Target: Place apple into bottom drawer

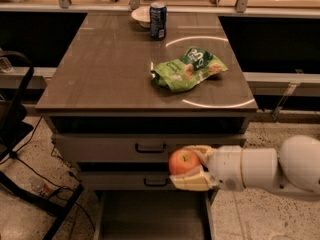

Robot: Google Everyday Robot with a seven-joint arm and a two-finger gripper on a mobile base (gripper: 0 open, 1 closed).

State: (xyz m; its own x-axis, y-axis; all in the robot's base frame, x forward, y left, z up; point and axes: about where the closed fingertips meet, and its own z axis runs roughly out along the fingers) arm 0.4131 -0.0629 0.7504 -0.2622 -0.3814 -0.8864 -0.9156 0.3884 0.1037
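Note:
The red-orange apple (183,162) is held between the cream fingers of my gripper (192,165), which reaches in from the right on a white arm. It hangs in front of the cabinet, level with the middle drawer front (150,181). The bottom drawer (152,214) stands pulled out below the apple, its inside dark and open to view.
The brown cabinet top (110,69) holds a green snack bag (187,69), a blue soda can (158,20) and a white bowl (141,16) at the back. The top drawer (150,147) is pulled out. A black stand with cables (20,149) is on the left floor.

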